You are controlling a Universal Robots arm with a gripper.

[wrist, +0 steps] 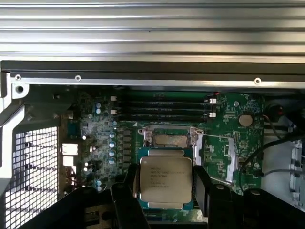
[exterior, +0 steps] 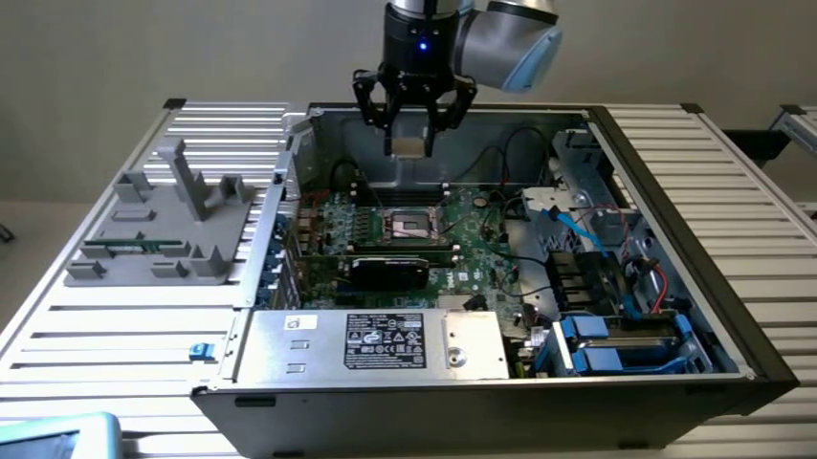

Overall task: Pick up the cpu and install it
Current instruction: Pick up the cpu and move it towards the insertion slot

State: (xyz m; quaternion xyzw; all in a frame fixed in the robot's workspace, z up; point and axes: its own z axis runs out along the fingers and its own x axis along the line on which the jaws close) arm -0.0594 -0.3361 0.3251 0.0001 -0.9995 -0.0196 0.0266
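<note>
Well below the tool (exterior: pixel 410 134), a slatted bench (exterior: pixel 715 191) carrying an open computer case (exterior: pixel 447 421), lid off, with the green motherboard (exterior: pixel 492 244) lying flat inside. Raised above the case, pinching the cpu (wrist: pixel 165 180) by two opposite edges between dark fingers (wrist: pixel 202 183), printed metal top facing the wrist camera. Beneath the tool, though seemingly not straight under it, the silver-framed socket (exterior: pixel 415 223), its centre looking bare. Judged as the carry-and-align stage, chip not yet seated. Best done by holding the chip level, squaring its edges to the socket frame and avoiding any sideways slide on contact; tilt or scraping likely to harm the socket's fine contacts. Worth steering clear of the black cables (exterior: pixel 511 143) looping off to one side of the tool.
</note>
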